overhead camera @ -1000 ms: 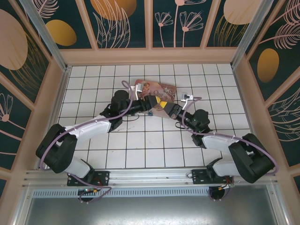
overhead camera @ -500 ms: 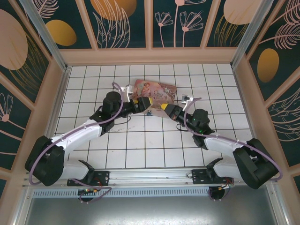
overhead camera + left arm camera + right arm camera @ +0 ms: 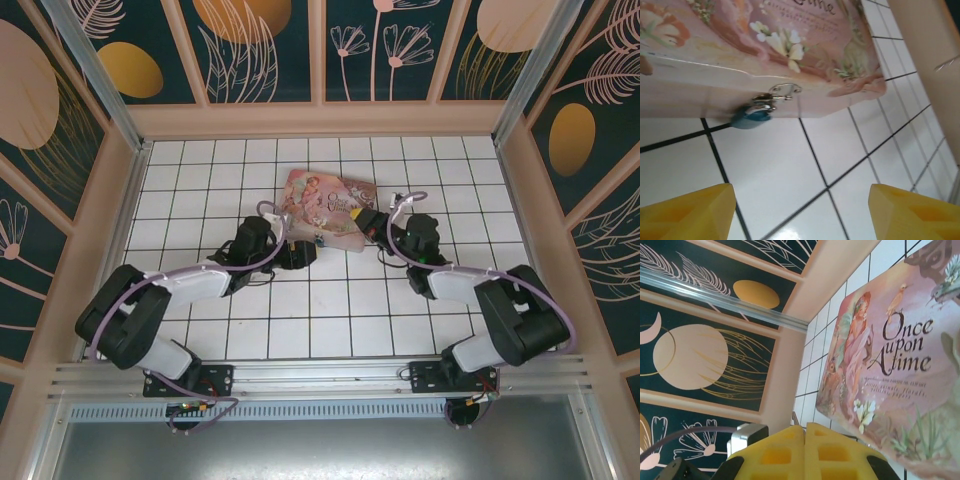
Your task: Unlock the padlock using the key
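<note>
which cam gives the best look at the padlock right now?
Left wrist: the small blue-grey metal padlock sits sharp and close, its silver shackle against the side of the pink illustrated tin box. From the top external view it is too small to make out; the right wrist looks at the tin's lid.

L tool (image 3: 297,255) backed off tin (image 3: 330,205); R tool (image 3: 366,219) shifted far-right.
</note>
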You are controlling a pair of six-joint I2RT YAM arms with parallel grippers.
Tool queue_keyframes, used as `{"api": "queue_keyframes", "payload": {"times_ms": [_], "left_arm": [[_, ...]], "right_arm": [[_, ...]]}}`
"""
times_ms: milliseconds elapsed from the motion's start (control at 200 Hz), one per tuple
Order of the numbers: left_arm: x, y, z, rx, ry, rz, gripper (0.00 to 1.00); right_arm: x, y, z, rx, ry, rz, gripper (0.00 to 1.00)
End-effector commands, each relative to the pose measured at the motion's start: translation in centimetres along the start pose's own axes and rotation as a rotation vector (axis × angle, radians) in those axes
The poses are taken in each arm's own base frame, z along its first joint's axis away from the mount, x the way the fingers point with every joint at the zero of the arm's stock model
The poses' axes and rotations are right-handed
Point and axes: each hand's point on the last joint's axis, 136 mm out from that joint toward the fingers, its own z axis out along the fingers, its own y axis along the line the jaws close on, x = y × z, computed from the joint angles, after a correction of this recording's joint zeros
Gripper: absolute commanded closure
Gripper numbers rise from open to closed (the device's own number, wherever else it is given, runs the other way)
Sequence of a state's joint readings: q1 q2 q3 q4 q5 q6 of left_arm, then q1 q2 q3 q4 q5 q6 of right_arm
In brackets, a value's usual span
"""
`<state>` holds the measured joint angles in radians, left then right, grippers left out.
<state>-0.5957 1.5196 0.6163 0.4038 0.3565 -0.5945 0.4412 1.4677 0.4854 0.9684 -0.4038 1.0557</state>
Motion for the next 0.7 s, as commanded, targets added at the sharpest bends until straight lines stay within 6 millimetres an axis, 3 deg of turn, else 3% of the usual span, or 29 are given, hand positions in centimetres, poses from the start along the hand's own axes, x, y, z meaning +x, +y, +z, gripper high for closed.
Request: {"api": "queue_keyframes", "payload": {"times_ms": [0,210,355,535,696], "left_arm": [[-0.5,0.4,0.8,-0.001,-0.047,0.114,0.31],[-0.7,1.3,1.9,-0.01,-0.081,0.175,0.32],[-1.9,1.0,2.3,0.0,-0.134,0.215,0.33],[-2.7,0.5,3.1,0.026,-0.153,0.235,0.34],[-2.0,1.6,4.7,0.013,-0.126,0.228,0.35]], "right_arm": [[-1.3,1.2,1.4,-0.055,0.005,-0.004,1.0],[-2.1,0.4,3.5,-0.055,0.026,0.005,1.0],[-2.0,-0.6,4.4,-0.046,0.036,0.019,1.0],[-1.8,-2.0,4.8,-0.033,0.042,0.043,1.0],[-1.9,-3.2,4.9,-0.028,0.037,0.068,1.0]]}}
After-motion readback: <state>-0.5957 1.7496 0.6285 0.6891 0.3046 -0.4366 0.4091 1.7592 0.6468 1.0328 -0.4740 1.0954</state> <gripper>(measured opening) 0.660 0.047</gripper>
